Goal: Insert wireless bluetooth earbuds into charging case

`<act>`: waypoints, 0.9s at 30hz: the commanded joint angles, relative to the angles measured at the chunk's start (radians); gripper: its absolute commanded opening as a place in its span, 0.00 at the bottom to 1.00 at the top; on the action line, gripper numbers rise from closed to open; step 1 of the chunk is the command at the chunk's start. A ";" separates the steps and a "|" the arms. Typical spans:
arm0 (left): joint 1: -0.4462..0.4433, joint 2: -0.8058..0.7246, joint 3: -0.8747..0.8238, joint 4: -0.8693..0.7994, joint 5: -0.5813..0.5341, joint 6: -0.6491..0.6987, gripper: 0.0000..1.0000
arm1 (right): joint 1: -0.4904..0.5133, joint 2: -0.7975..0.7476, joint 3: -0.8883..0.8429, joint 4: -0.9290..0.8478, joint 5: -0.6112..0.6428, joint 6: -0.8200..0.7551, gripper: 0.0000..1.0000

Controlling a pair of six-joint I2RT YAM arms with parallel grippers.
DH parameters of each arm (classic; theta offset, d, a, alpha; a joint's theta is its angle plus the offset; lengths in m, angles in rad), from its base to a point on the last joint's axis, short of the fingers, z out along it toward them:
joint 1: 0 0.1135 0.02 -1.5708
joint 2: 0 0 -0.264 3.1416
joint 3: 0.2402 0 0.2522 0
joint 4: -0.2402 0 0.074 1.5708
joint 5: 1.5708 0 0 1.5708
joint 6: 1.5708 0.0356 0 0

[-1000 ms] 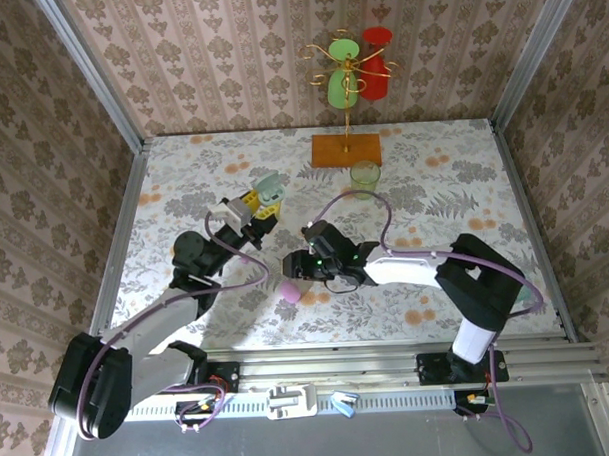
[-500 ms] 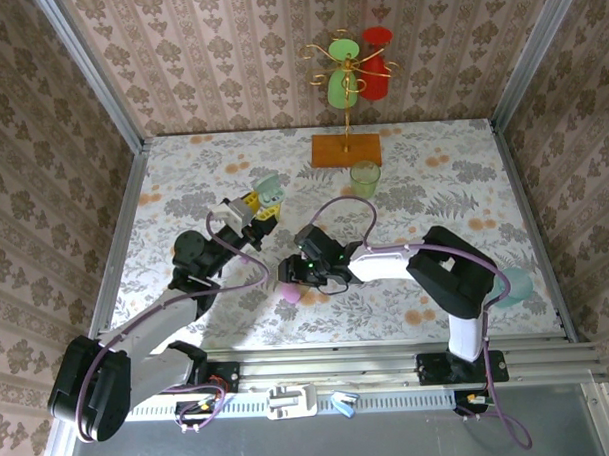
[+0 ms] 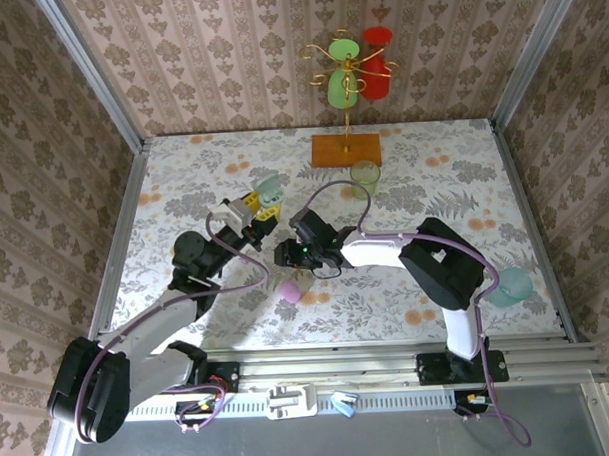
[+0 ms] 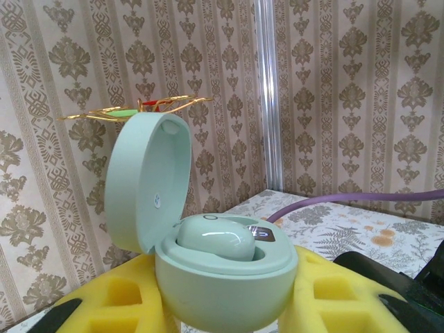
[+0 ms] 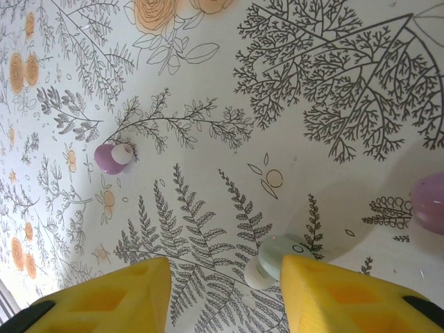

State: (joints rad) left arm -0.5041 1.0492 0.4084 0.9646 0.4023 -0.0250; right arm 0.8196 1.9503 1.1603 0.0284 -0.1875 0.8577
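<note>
— Our left gripper (image 4: 223, 298) pinches the open mint charging case (image 4: 223, 274), with one bud (image 4: 215, 239) seated inside.
— Our right gripper (image 5: 223, 277) hangs spread over the table (image 5: 333, 104). The mint earbud (image 5: 277, 258) lies just beside one finger (image 5: 333, 291), off centre.
— Closing there may flick it away.
— Probably, though we can't judge our height from here.

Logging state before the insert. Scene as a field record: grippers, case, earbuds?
left gripper: shut on mint charging case, lid open
in case: one seated mint earbud
right gripper: open, over table
loose mint earbud: on table, by right gripper's finger
purple earbud: on table, apart
pink case: on table
</note>
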 commanded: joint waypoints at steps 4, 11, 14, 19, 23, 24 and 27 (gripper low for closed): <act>-0.006 -0.026 -0.010 0.005 -0.014 0.015 0.10 | 0.011 -0.030 -0.006 -0.044 0.054 -0.062 0.48; -0.005 -0.031 -0.008 0.005 -0.023 0.020 0.10 | 0.041 -0.114 -0.070 -0.027 0.117 -0.038 0.49; -0.005 -0.031 -0.006 0.005 -0.025 0.021 0.10 | 0.061 -0.129 -0.100 0.009 0.145 0.011 0.49; -0.007 -0.031 -0.008 0.005 -0.024 0.018 0.10 | 0.062 -0.097 -0.104 0.031 0.168 0.049 0.49; -0.007 -0.036 -0.005 -0.005 -0.022 0.019 0.10 | 0.054 -0.051 -0.069 0.029 0.154 0.046 0.49; -0.007 -0.037 -0.003 -0.008 -0.022 0.018 0.10 | 0.052 -0.039 -0.060 0.030 0.152 0.041 0.48; -0.008 -0.037 -0.004 -0.010 -0.023 0.018 0.10 | 0.049 0.009 -0.021 0.016 0.167 0.022 0.47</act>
State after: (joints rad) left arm -0.5045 1.0328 0.4038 0.9627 0.3870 -0.0246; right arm 0.8745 1.9125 1.0901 0.0525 -0.0566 0.8856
